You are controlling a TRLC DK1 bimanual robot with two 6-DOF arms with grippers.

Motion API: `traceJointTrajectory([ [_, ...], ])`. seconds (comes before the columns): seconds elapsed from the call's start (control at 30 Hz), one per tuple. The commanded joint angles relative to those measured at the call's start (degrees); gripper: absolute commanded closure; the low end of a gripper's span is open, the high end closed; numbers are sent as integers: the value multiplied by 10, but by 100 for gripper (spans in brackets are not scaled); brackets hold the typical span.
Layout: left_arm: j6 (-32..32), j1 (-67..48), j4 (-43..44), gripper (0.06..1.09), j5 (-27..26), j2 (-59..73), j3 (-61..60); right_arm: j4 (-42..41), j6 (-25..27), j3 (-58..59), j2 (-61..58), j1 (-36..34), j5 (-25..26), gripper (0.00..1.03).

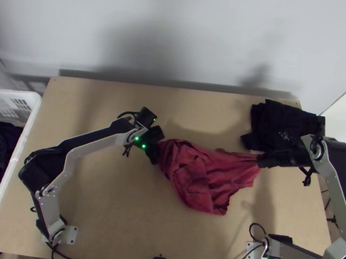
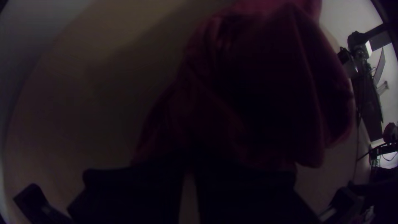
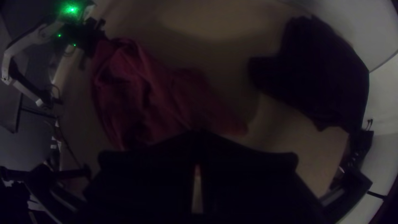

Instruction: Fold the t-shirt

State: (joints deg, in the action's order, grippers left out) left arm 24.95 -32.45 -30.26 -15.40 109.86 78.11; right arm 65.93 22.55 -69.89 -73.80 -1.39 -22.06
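Observation:
The red t-shirt point(image 1: 202, 176) lies bunched and creased in the top view, stretched between the two grippers. My left gripper point(image 1: 156, 158) is at its left end, my right gripper point(image 1: 259, 161) at its upper right corner. In the left wrist view, the left gripper point(image 2: 189, 166) is shut on the red cloth point(image 2: 265, 95), which fans out past the fingers. The right wrist view has the right gripper point(image 3: 199, 139) shut on an edge of the shirt point(image 3: 141, 95). Its sleeves and collar cannot be made out.
Dark folded cloth point(image 1: 281, 123) lies at the table's back right, close beside the right gripper. A white basket point(image 1: 28, 130) with dark clothing stands off the table's left edge. Bare wood point(image 1: 130, 213) stretches across the table's front left part.

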Motion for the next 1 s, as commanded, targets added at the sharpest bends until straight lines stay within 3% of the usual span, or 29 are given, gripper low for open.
traceJointTrajectory([
  [0.0,7,34,-61,104,-21,-13,6,-1,-1,-9,2,-14,1,100],
  [0.3,24,175,-194,104,-46,-224,35,-5,-18,-16,6,-11,-15,100],
  [0.67,32,259,-305,104,-63,-299,206,-12,-69,-62,11,17,-54,100],
  [0.97,119,253,-332,104,-63,-338,29,-9,-67,-7,24,80,-59,100],
])
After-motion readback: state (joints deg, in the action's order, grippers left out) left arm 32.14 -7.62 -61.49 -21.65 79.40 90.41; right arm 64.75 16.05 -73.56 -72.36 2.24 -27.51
